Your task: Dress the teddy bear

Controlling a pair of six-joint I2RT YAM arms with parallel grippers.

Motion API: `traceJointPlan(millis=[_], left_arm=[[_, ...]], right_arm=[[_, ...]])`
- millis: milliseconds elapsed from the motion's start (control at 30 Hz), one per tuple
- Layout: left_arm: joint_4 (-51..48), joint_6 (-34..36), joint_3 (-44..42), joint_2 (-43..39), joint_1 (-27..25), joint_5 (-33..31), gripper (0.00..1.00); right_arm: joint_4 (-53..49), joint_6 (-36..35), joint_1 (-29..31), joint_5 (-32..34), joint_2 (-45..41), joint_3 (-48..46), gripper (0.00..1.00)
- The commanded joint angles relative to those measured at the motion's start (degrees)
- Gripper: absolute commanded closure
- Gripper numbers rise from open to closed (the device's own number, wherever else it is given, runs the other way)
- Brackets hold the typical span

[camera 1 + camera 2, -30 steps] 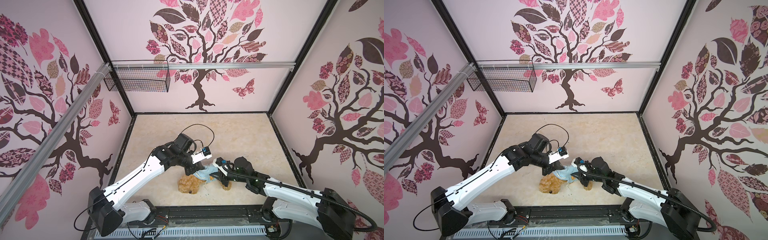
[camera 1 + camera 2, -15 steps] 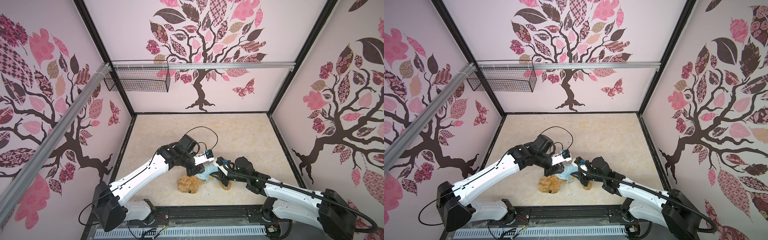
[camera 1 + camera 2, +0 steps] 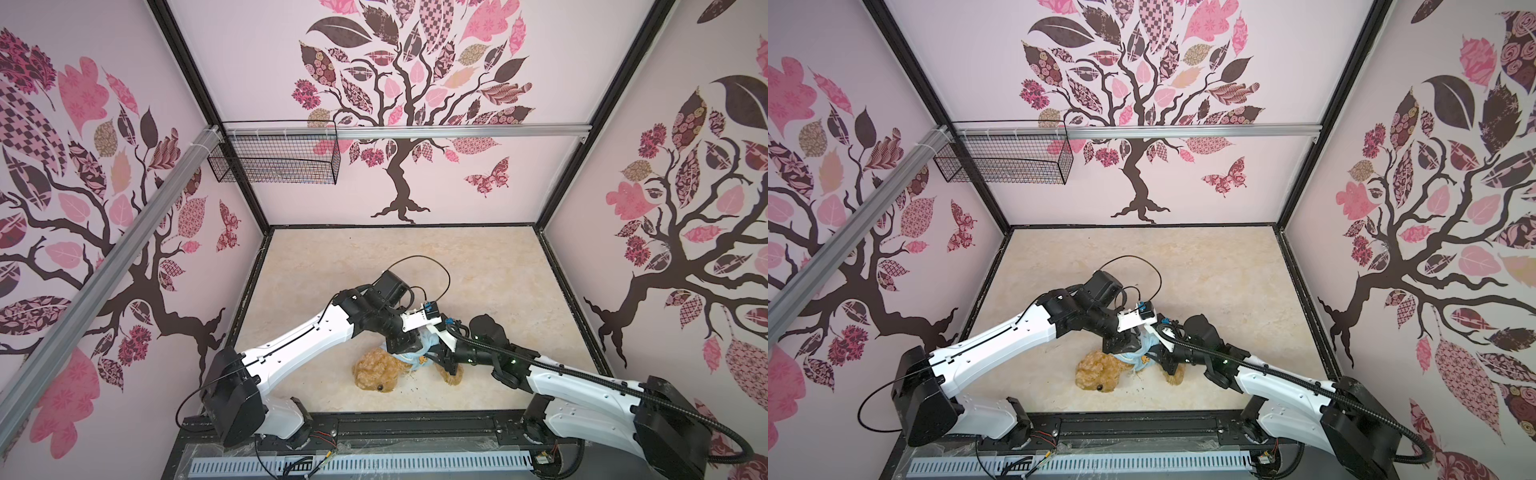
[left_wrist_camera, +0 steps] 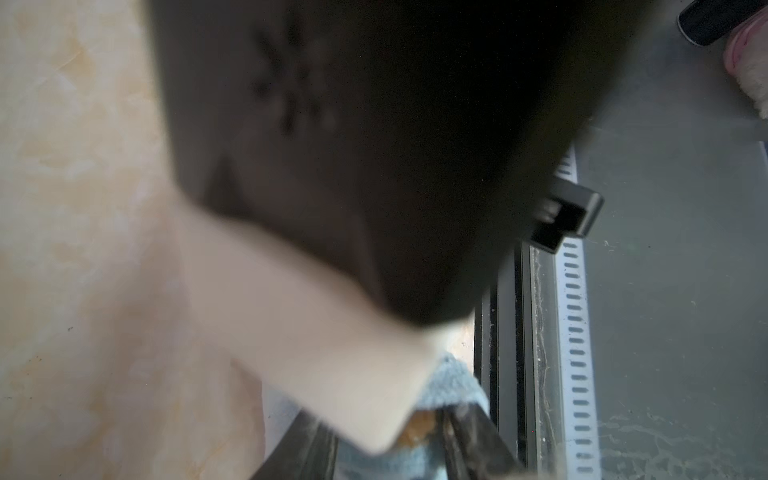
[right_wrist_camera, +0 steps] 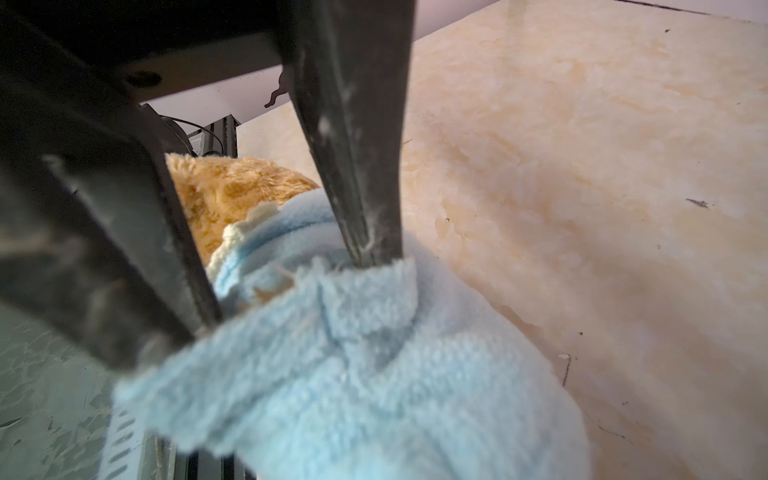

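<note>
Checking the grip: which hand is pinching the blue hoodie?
The right hand, fingers clamped on the hoodie hem; the left hand's jaws are hidden.

Teddy bear (image 3: pixel 376 370) golden-brown — hoodie (image 5: pixel 374 395) light blue — tabletop (image 3: pixel 374 257) mottled cream.

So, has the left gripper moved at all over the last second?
Yes. Judged against the front rail in a top view, the left gripper has shifted slightly toward that rail and toward the right gripper, above the hoodie.
</note>
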Motion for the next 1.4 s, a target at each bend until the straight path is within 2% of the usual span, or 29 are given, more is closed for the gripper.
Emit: traceJointPlan(millis=[0,100,267,367,500,667,767,833,967,1100,1167,1233,1367], left_arm=[[2.3,-0.3,-0.1,2.4,-1.4,0.3,0.57],[1.8,-0.3,-0.5,3.2,-1.4,0.7,0.63],[3.6,-2.4,-1.1,-0.1,-1.1,2.5,0.88],[7.9,-6.3,-2.5,-4.3,1.2,6.1,1.0],[19.9,-17.3,-6.9,-10.7,6.1,11.4,1.0],[39.0,-34.1,-15.5,-17.6,11.0,11.7,1.0],[46.6,-41.8,-20.2,-20.2,14.6,11.5,1.0],[48.9,-44.1,-22.6,-21.8,16.4,11.4,1.0],[44.2,-39.9,-24.5,-23.8,17.0,11.1,1.0],[44.7,-40.7,-25.3,-24.3,17.2,10.5,1.0],[44.2,-38.5,-25.2,-24.2,16.8,12.2,1.0],[35.7,-30.3,-22.9,-23.8,14.9,10.5,1.0],[19.4,-17.5,-15.6,-20.8,11.9,5.4,0.81]], right_arm=[[14.4,3.1,0.7,-4.4,-0.7,2.3,0.87],[17.7,5.8,0.7,-3.7,-1.0,1.3,0.88],[17.6,7.0,0.6,2.3,-2.8,-2.8,0.91],[16.3,8.1,0.4,7.3,-4.1,-5.5,0.94],[17.5,12.4,-0.5,11.6,-5.0,-9.4,0.95],[19.9,16.8,-0.7,14.8,-4.8,-12.8,0.95],[20.9,18.5,-0.9,16.5,-4.5,-13.8,0.96],[22.1,20.0,-1.9,16.7,-4.5,-14.5,0.96],[25.2,21.8,-4.6,13.0,-5.1,-15.2,0.97],[24.4,17.3,-4.5,8.7,-5.8,-13.9,0.97],[21.8,14.2,-4.5,6.5,-5.8,-12.3,0.97],[18.7,10.9,-4.3,4.2,-5.8,-10.4,0.97],[13.8,5.0,-2.0,3.9,-5.9,-7.3,0.98]])
